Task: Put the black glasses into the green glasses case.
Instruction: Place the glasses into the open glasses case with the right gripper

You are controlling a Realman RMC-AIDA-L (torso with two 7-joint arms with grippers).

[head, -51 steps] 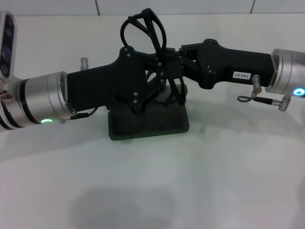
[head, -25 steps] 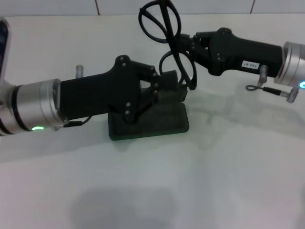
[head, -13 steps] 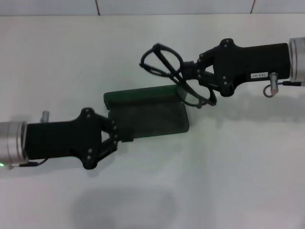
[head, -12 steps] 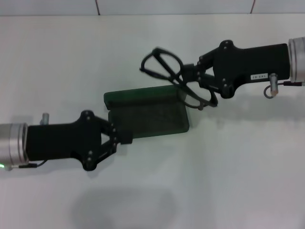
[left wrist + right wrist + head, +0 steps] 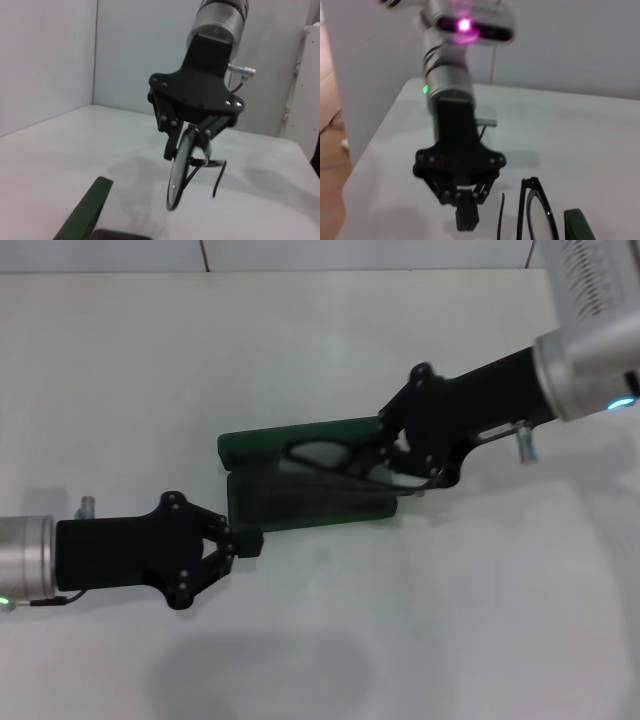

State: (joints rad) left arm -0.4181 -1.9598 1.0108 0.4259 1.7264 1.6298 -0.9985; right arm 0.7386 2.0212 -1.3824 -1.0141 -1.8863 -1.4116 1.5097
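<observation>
Right end effector [image 5: 385, 453] is clenched on the black glasses [image 5: 330, 455], lowering them into the open green glasses case [image 5: 300, 502]; next it needs to let go, left end effector [image 5: 240, 542] looks shut beside it

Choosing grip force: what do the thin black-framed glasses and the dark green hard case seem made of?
The black glasses look like thin glossy plastic or metal; I cannot tell which. The green glasses case looks rigid, with a smooth matte shell and a dark lining, possibly felt.
</observation>
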